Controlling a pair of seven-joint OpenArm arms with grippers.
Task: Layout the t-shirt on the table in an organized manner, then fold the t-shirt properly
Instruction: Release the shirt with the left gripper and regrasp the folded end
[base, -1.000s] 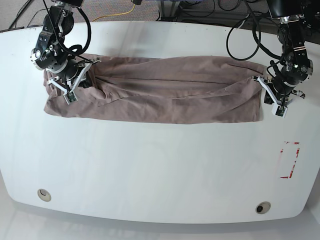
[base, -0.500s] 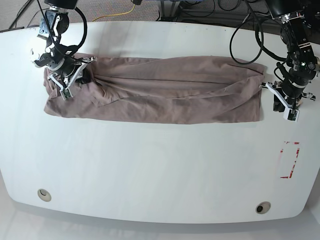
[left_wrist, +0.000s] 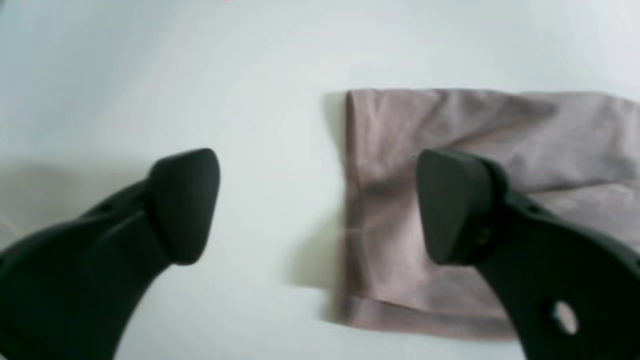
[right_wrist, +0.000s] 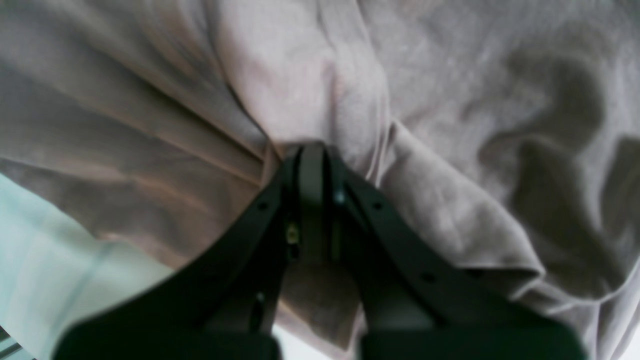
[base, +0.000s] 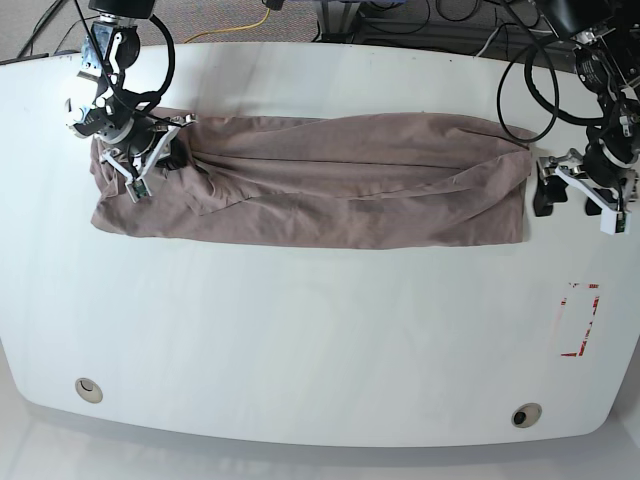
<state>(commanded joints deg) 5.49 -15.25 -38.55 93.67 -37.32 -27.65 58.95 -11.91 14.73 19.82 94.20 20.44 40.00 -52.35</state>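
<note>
White and glossy, the table is filling the base view, carrying red tape marks near one side and two grommet holes along its near edge; beyond its far edge, dark cables and a yellow cord are lying on the floor.

Across the far half of that surface the t-shirt is lying as a long mauve-brown band, already folded lengthwise and rumpled toward the right arm's end.

Compared with the two earlier base pictures, the left gripper is now sitting clear of the cloth's hemmed end, over bare tabletop, where a second ago it was right against that edge. In the left wrist view its jaws are spread wide, one finger over white surface, the other over the fabric, holding nothing.

Meanwhile the right gripper is staying put at the bunched end, its jaws pressed together with cloth gathered around the tips; it looks to be pinching a fold.

My reading: one end is about to be grasped while the other is being kept, so the crosswise folding is not yet done.
</note>
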